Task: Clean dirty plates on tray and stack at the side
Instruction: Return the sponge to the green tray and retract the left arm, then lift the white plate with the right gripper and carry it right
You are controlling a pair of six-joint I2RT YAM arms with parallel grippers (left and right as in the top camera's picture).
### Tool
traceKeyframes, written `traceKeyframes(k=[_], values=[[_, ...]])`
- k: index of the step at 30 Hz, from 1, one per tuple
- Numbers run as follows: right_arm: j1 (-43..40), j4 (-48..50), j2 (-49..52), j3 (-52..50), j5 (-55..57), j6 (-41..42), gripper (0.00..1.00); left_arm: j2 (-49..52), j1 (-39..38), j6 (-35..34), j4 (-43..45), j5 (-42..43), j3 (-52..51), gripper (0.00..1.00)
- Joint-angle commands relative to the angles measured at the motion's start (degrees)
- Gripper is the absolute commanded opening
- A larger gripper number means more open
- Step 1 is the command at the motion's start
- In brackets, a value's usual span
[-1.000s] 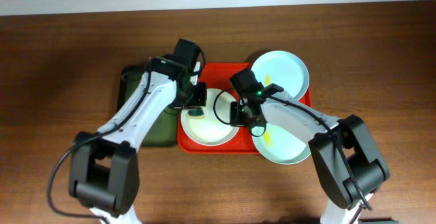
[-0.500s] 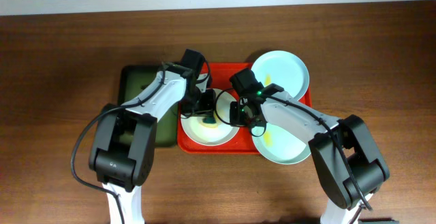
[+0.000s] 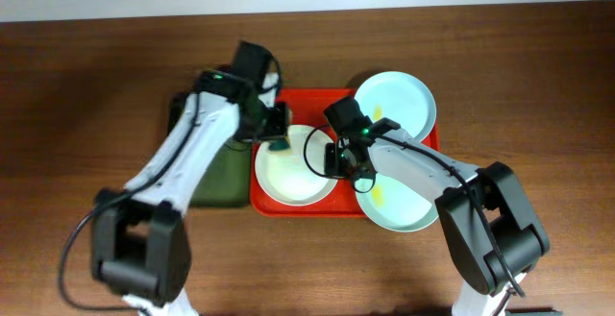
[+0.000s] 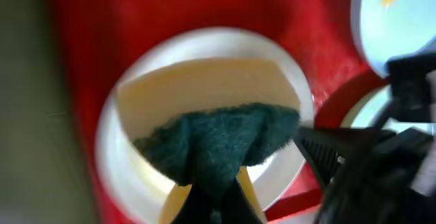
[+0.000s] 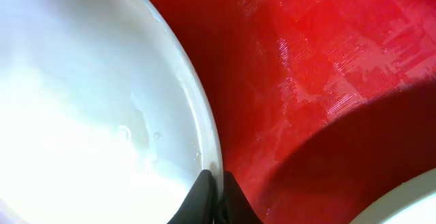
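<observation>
The white plate (image 3: 293,167) lies on the left half of the red tray (image 3: 307,100). My left gripper (image 3: 277,141) is shut on a dark green scouring pad (image 4: 218,137) and holds it at the plate's far left rim, over the plate (image 4: 129,115). My right gripper (image 3: 336,158) is shut on the white plate's right rim (image 5: 208,132). Two pale blue-green plates lie at the right: one (image 3: 399,100) at the back, one (image 3: 399,206) at the front with a yellow smear.
A dark green tray (image 3: 219,177) lies left of the red tray, partly under my left arm. The red tray floor (image 5: 327,67) shows beside the plate rim. Brown table surface surrounds the trays.
My left gripper has pulled the pad back from the plate's middle toward its far left rim, and the arm has swung left. The right arm and plates have not moved.
</observation>
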Motion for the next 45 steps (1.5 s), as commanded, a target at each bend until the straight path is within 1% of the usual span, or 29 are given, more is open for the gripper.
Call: traceKeyframes(k=[1, 4, 5, 7, 9, 13, 16, 18, 19, 21, 22, 24, 25, 26, 27, 28, 29, 30, 31, 32, 34, 36, 39, 40, 41, 42, 43, 44, 45], values=[[0.92, -0.55, 0.74, -0.66, -0.52, -0.61, 0.05, -2.38, 2.16, 0.92, -3.13, -14.12, 1.05, 0.00], [0.92, -0.55, 0.74, -0.66, -0.52, -0.61, 0.05, -2.29, 4.09, 0.90, -7.02, -23.91, 0.00, 0.00], [0.92, -0.55, 0.74, -0.66, -0.52, -0.61, 0.05, -2.27, 4.55, 0.92, -7.28, -24.72, -0.57, 0.00], [0.92, -0.55, 0.74, -0.66, -0.52, -0.61, 0.05, -2.25, 5.70, 0.90, -7.17, -25.05, -2.89, 0.04], [0.92, -0.59, 0.74, -0.66, -0.52, -0.61, 0.05, -2.23, 6.73, 0.90, -6.34, -25.03, -6.25, 0.00], [0.92, -0.72, 0.74, -0.66, -0.52, -0.61, 0.05, -2.19, 8.72, 0.90, -1.38, -25.00, -14.21, 0.00], [0.92, -0.72, 0.74, -0.66, -0.52, -0.61, 0.05, -2.16, 9.20, 0.90, 1.90, -25.00, -17.90, 0.00], [0.92, -0.72, 0.74, -0.66, -0.52, -0.61, 0.05, -2.16, 9.20, 0.90, 2.56, -24.98, -18.56, 0.00], [0.90, -0.72, 0.74, -0.66, -0.52, -0.61, 0.05, -2.16, 9.20, 0.90, 2.69, -24.98, -18.56, 0.06], [0.90, -0.72, 0.74, -0.66, -0.52, -0.61, 0.05, -2.16, 9.22, 0.87, 3.63, -24.98, -18.56, 0.10], [0.90, -0.72, 0.74, -0.66, -0.52, -0.61, 0.05, -2.16, 9.22, 0.87, 4.44, -24.96, -18.49, 0.21], [0.92, -0.72, 0.74, -0.66, -0.52, -0.61, 0.06, -2.27, 9.35, 0.90, 3.28, -23.69, -16.44, 0.60], [0.92, -0.70, 0.74, -0.66, -0.52, -0.59, 0.11, -2.45, 9.90, 0.92, 0.96, -22.71, -13.90, 0.63], [0.92, -0.68, 0.74, -0.66, -0.52, -0.59, 0.16, -2.86, 10.80, 0.92, -2.27, -21.68, -10.03, 0.63], [0.92, -0.70, 0.74, -0.66, -0.52, -0.59, 0.17, -3.32, 11.58, 0.92, -4.63, -21.31, -6.82, 0.63], [0.92, -0.72, 0.74, -0.66, -0.52, -0.61, 0.17, -4.59, 13.60, 0.90, -9.03, -21.31, -0.46, 0.63], [0.92, -0.76, 0.74, -0.66, -0.52, -0.61, 0.17, -5.38, 14.88, 0.87, -10.84, -20.98, 2.64, 0.64], [0.92, -0.83, 0.74, -0.66, -0.52, -0.61, 0.17, -6.43, 16.65, 0.85, -12.28, -20.68, 5.66, 0.80], [0.92, -0.90, 0.74, -0.66, -0.52, -0.61, 0.17, -7.32, 18.27, 0.90, -12.79, -20.83, 7.58, 1.00], [0.92, -0.87, 0.74, -0.66, -0.52, -0.61, 0.18, -8.39, 20.13, 0.90, -12.74, -21.03, 8.22, 0.99], [0.92, -0.85, 0.74, -0.66, -0.52, -0.59, 0.28, -9.09, 23.28, 0.90, -12.74, -20.94, 8.22, 0.99], [0.92, -0.79, 0.74, -0.66, -0.52, -0.59, 0.34, -9.05, 24.68, 0.90, -12.74, -20.94, 8.20, 0.99], [0.92, -0.24, 0.74, -0.66, -0.52, -0.59, 0.38, -9.05, 24.85, 0.87, -12.72, -20.92, 8.20, 0.99], [0.92, -0.02, 0.74, -0.66, -0.52, -0.59, 0.34, -9.05, 24.85, 0.87, -12.72, -20.92, 8.20, 0.99], [0.92, -0.04, 0.74, -0.66, -0.52, -0.59, 0.15, -9.03, 24.85, 0.87, -12.72, -20.92, 8.20, 1.00], [0.92, -0.04, 0.74, -0.66, -0.52, -0.61, 0.04, -9.03, 24.85, 0.87, -12.72, -20.92, 8.20, 0.99], [0.90, -0.04, 0.74, -0.66, -0.55, -1.33, 0.04, -9.03, 24.85, 0.87, -12.72, -20.92, 8.20, 0.99], [0.83, -0.13, 0.72, -0.63, -0.59, -4.31, 0.04, -9.03, 24.85, 0.87, -12.76, -20.90, 8.20, 1.00], [0.61, -0.28, 0.63, -0.52, -0.74, -4.72, 0.04, -9.03, 24.85, 0.87, -12.74, -20.92, 8.20, 0.99]])
